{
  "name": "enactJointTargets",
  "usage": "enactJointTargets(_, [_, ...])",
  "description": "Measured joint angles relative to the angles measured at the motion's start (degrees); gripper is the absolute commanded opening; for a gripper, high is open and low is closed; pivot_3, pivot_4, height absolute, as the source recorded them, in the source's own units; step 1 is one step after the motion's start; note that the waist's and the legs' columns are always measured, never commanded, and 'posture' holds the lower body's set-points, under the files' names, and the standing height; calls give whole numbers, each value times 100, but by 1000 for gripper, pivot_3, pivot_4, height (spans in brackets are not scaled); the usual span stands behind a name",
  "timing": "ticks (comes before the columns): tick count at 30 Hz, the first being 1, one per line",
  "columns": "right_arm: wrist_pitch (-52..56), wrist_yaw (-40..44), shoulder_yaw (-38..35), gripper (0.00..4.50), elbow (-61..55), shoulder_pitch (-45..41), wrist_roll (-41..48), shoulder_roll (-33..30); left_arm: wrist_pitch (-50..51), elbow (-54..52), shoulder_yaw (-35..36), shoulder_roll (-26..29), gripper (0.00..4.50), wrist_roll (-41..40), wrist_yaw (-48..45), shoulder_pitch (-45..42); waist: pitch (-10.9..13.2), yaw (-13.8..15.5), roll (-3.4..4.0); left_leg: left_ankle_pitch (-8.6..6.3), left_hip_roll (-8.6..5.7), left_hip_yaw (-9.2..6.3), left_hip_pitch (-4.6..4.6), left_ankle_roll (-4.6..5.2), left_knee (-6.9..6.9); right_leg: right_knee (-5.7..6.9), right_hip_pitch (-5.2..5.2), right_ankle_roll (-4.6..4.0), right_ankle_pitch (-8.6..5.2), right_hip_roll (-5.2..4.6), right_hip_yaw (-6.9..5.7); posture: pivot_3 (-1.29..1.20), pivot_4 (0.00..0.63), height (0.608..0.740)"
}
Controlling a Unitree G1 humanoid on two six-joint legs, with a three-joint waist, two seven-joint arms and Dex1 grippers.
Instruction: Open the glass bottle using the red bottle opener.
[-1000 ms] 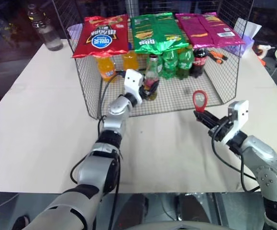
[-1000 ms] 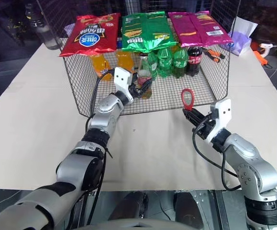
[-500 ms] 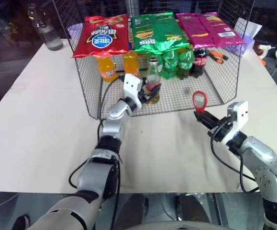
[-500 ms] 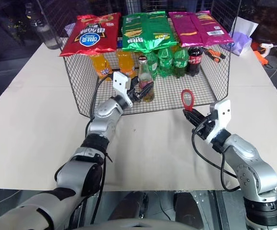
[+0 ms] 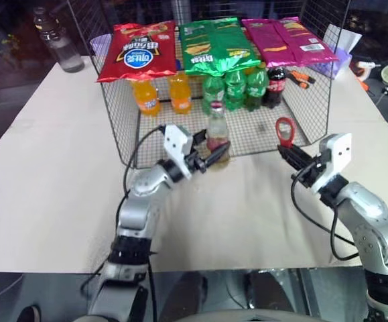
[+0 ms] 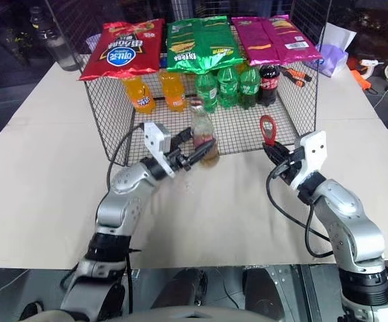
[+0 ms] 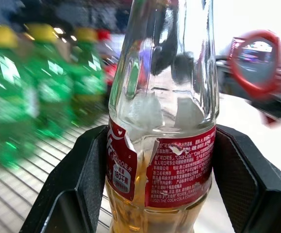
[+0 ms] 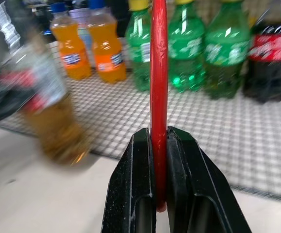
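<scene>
The glass bottle [image 5: 216, 131] is small and clear, with amber liquid and a red label. It is held in the air over the front edge of the wire cage's floor. My left gripper [image 5: 213, 153] is shut on its lower body, and the left wrist view shows a black finger [image 7: 82, 184] on each side of the bottle [image 7: 162, 121]. To the right, my right gripper [image 5: 289, 153] is shut on the handle of the red bottle opener [image 5: 285, 130]. The opener's loop head points up, level with the bottle's neck and a hand's width from it. The right wrist view shows the opener [image 8: 158, 87] edge-on between the fingers [image 8: 136, 160].
A wire cage [image 5: 123, 134] with an open front holds orange soda bottles [image 5: 146, 95], green soda bottles [image 5: 235, 88] and a cola bottle [image 5: 276, 84]. Snack bags [image 5: 139, 50] lie on its top. A plastic water bottle [image 5: 58, 48] stands far left. Paper-covered table [image 5: 59, 174] spreads in front.
My left gripper has drawn the glass bottle back from the row of green bottles to the cage's front edge. The right gripper with the opener has shifted slightly and rolled a little.
</scene>
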Motion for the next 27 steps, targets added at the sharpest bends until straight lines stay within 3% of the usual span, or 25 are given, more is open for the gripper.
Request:
enactJointTargets(7, [-309, 30, 70, 0, 210, -124, -310, 4, 33, -239, -213, 137, 2580, 119, 14, 208, 0, -4, 0, 0, 0, 4, 2, 0, 0, 1, 0, 0, 0, 0, 4, 0, 150, 740])
enactJointTargets(17, [-1632, 23, 865, 0, 310, -667, -2234, -525, -392, -88, -321, 165, 2580, 249, -20, 412, 0, -6, 1, 0, -1, 8, 2, 0, -1, -3, -1, 0, 0, -2, 6, 0, 150, 740])
enactJointTargets(27, [-2845, -149, 1754, 0, 674, -757, -3635, -256, -942, 259, -356, -46, 2580, 323, -39, 441, 0, 7, 1, 0, -1, 6, 4, 0, 1, -3, 2, 0, 0, -2, 4, 0, 150, 740])
